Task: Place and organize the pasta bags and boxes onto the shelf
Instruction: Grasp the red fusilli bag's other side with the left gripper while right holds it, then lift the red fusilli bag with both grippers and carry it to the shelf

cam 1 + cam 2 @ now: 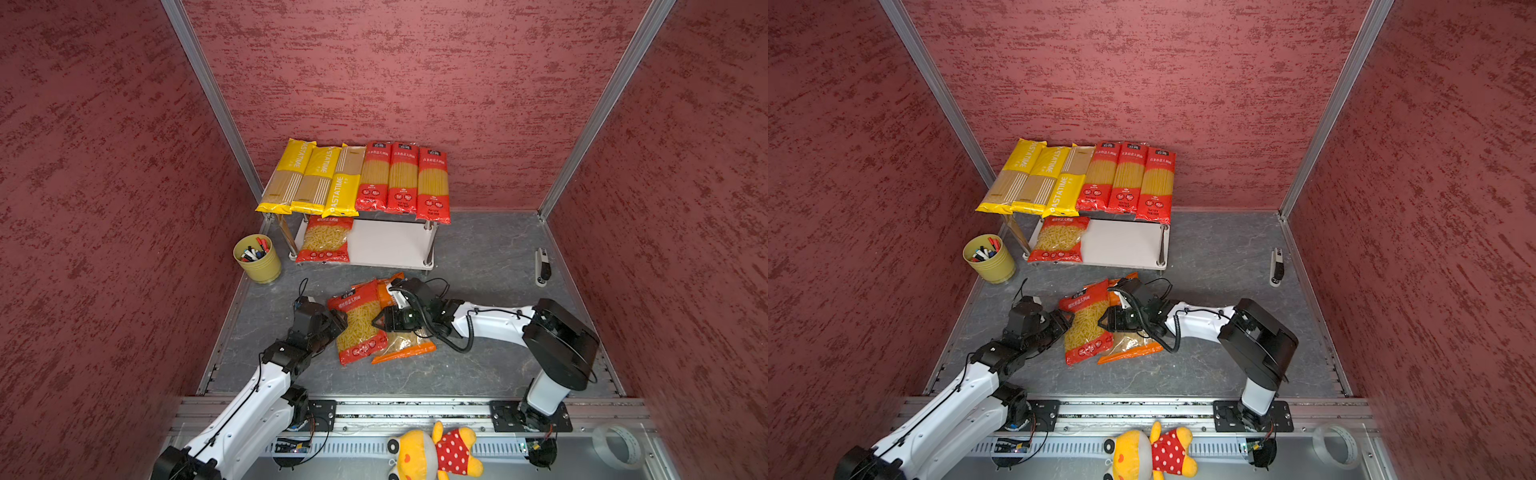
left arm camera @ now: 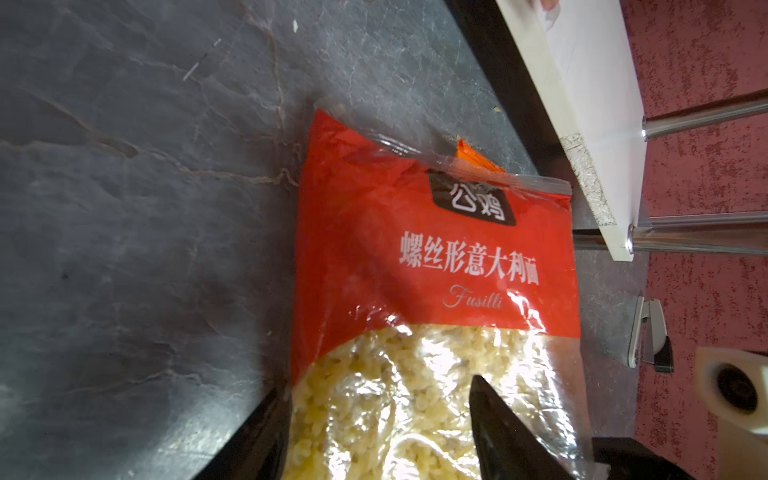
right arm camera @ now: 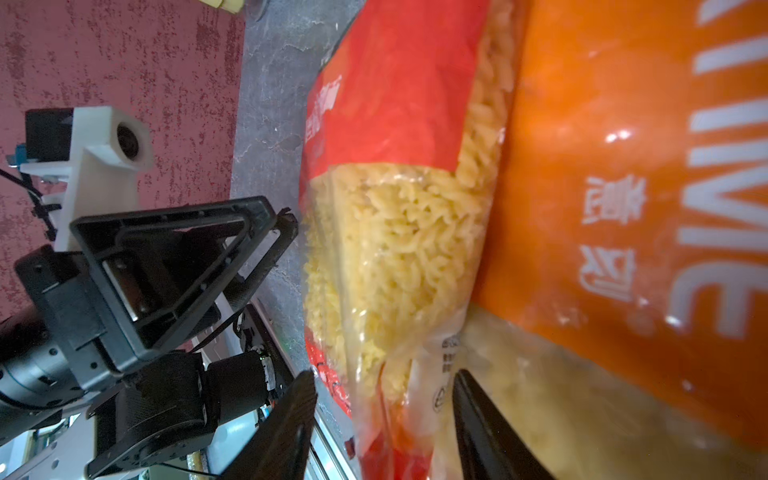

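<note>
Three yellow packs [image 1: 311, 178] and three red packs [image 1: 403, 180] of spaghetti lie side by side on the top board of the shelf [image 1: 390, 245], and one red fusilli bag [image 1: 324, 241] lies at the left of its lower board. A second red fusilli bag [image 1: 358, 326] lies on the worktop [image 1: 478, 257] near the shelf, partly over the orange macaroni bag [image 1: 409, 347]. The left tool [image 1: 338, 322] at its left edge and the right tool [image 1: 379, 322] at its right edge both stand with jaws apart, not closed on it.

Six spaghetti packs [image 1: 403, 176], three short-pasta bags [image 1: 359, 324]
</note>
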Robot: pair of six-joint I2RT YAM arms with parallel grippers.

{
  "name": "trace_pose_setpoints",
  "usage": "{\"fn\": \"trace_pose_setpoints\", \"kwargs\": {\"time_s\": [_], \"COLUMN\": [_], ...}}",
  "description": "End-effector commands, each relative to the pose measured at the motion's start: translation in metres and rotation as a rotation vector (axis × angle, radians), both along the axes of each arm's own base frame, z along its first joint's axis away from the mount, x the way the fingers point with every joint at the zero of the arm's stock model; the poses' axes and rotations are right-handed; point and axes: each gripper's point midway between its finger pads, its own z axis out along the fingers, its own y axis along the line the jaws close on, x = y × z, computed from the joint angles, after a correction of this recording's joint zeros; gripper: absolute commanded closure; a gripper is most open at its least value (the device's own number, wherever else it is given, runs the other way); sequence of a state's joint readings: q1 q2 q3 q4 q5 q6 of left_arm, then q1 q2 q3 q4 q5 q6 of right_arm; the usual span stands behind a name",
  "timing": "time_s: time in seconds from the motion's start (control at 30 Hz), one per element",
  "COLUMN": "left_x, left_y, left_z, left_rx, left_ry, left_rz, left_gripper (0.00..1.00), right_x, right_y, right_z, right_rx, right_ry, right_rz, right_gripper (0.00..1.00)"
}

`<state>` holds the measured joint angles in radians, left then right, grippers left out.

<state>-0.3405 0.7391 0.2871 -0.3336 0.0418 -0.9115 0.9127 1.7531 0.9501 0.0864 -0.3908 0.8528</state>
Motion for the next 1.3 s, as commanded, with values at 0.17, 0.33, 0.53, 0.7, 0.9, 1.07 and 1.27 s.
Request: {"fn": "trace_pose_setpoints", "kwargs": {"time_s": [0.17,0.33,0.53,0.7,0.9,1.07,1.27], "left_x": [-0.001,0.001,-0.001,-0.001,0.004,0.009,0.008], "left_y": [-0.021,-0.027,-0.021,-0.012,0.001,0.012,0.024], "left_z": [-0.02,-0.016,-0.003,0.024,0.077,0.117,0.123], "left_rx": [-0.021,-0.024,-0.026,0.002,0.05,0.078,0.066], "left_ry": [0.011,-0.003,-0.035,-0.066,-0.135,-0.212,-0.227], "left_rz": [-0.047,-0.068,-0.044,-0.015,0.006,0.018,0.049], "left_gripper": [0.37,0.52,0.57,0.48,0.4,0.39,0.37], "right_x": [0.012,0.009,0.009,0.005,0.008,0.027,0.051], "right_y": [0.029,0.034,0.03,0.027,0.022,0.015,0.007], "right_z": [-0.002,0.006,0.029,0.066,0.123,0.153,0.206], "right_rx": [0.057,0.099,0.137,0.183,0.202,0.238,0.327], "right_ry": [-0.018,-0.032,-0.089,-0.156,-0.294,-0.362,-0.522], "right_rz": [0.026,0.05,0.049,0.07,0.101,0.054,-0.027], "right_gripper": [0.47,0.63,0.84,0.91,0.95,0.98,1.0]}}
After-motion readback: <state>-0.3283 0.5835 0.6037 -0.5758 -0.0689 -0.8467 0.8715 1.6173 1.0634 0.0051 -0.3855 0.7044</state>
